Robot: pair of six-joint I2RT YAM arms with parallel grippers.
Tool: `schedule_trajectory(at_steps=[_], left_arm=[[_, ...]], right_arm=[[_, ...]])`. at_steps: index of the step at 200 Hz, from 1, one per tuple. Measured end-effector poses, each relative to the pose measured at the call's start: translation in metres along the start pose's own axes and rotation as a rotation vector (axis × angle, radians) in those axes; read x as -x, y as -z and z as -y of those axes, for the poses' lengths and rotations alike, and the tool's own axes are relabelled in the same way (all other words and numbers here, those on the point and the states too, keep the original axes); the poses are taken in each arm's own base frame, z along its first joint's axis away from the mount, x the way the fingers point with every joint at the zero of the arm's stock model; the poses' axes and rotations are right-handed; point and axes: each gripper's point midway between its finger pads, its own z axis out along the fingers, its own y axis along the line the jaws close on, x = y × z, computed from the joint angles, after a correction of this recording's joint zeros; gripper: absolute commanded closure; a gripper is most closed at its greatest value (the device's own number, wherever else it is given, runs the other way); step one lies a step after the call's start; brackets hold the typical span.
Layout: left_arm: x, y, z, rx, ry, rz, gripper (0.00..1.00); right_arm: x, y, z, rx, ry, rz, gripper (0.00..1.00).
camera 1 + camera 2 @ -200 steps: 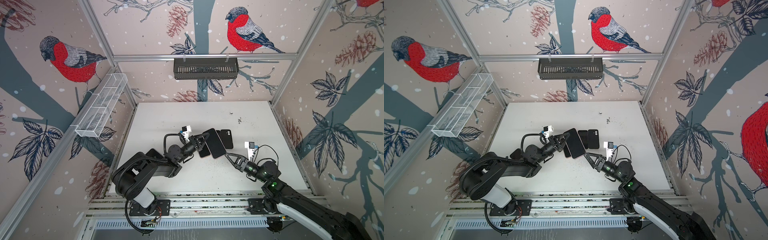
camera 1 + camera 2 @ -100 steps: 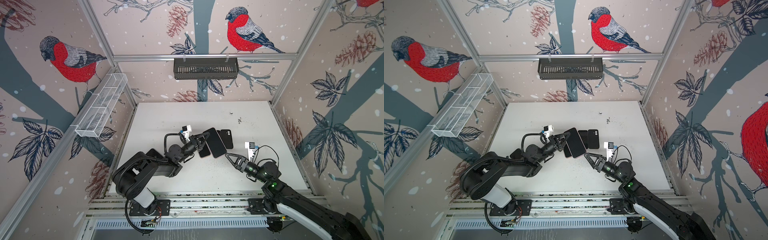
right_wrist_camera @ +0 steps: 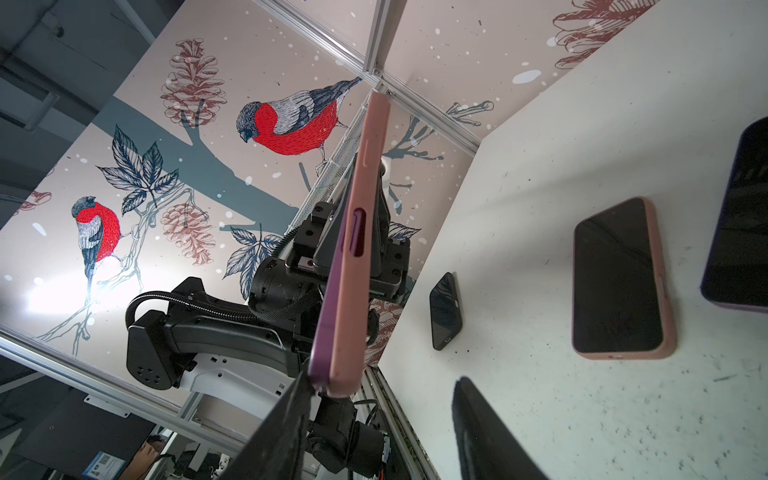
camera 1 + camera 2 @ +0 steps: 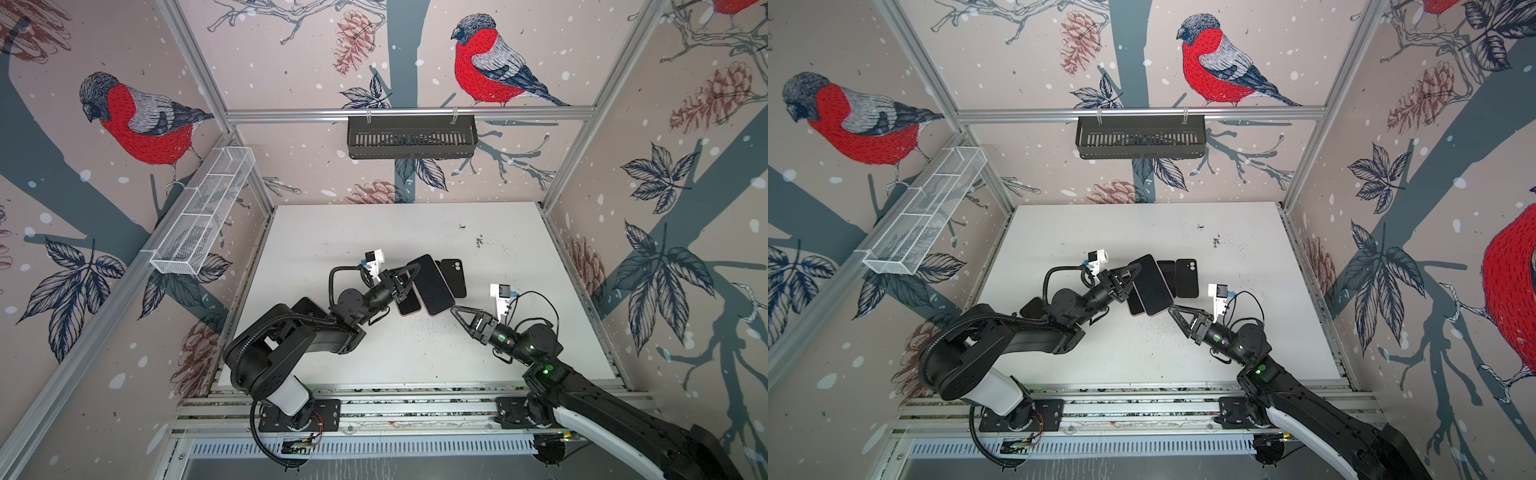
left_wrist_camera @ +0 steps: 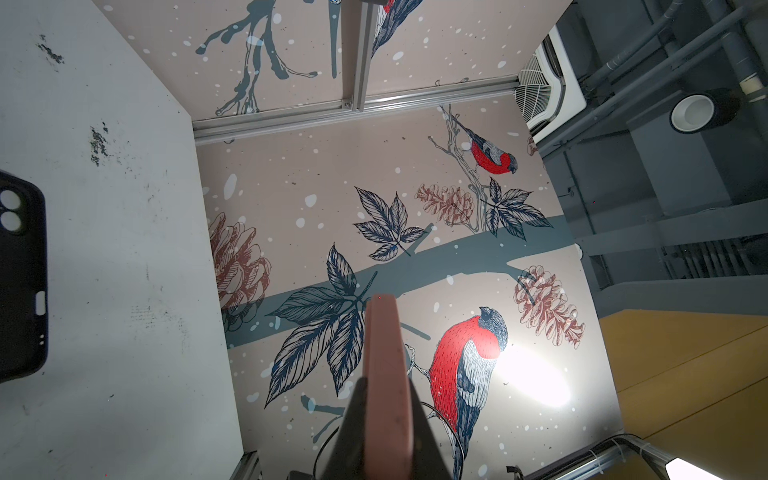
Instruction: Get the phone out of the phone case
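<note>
Left claw [image 4: 409, 275]: clamped on phone [image 4: 430, 286] inside pink case [image 3: 353, 249].
Phone position: raised above worktop [image 4: 374, 232], near black case [image 4: 454, 277].
Right claw [image 4: 457, 311]: apart, one finger [image 3: 286, 415] touching pink case's corner, near black case.

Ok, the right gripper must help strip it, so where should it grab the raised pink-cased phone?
Probably the near corner of the pink-cased phone, end-on from the right arm's side: the left gripper pinches it near its other end, leaving that corner clear of the table beside the open right gripper.
</note>
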Motion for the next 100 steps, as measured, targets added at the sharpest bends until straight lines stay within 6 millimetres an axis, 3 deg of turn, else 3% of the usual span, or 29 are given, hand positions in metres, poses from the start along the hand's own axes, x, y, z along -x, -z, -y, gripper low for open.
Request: schedule_trajectory(at_steps=[100], left_arm=[[-0.0008,-0.0005,0.0010,-0.003,-0.006,-0.002,1.00]], right_arm=[[-0.0049,0.0037,0.0070,-0.009,-0.022,-0.001,0.45]])
